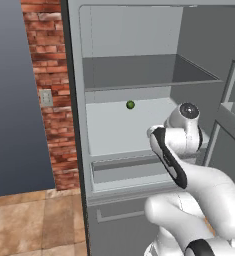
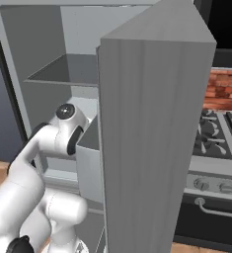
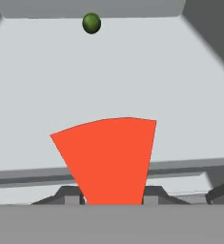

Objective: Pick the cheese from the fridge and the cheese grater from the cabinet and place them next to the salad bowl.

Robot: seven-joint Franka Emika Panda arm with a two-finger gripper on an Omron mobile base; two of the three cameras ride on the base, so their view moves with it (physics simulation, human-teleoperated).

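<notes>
The cheese (image 3: 108, 159) sat clamped between the jaws of the gripper (image 3: 112, 196), above the front edge of the fridge (image 1: 134, 125) shelf. Withdrawing carelessly could knock it against the open door (image 2: 152, 143).

The cheese (image 3: 108, 159) looks like a flat red-orange wedge in the hand view. Its wide curved edge is up and it gets thin toward the bottom, right between the dark finger tips, so it is held in the gripper (image 3: 112, 198). It is above the pale shelf of the fridge (image 1: 134, 127). The fridge is tall and light grey. Its door (image 2: 152, 138) is open and stands on the right. Inside are flat shelves and a drawer lower down.
</notes>
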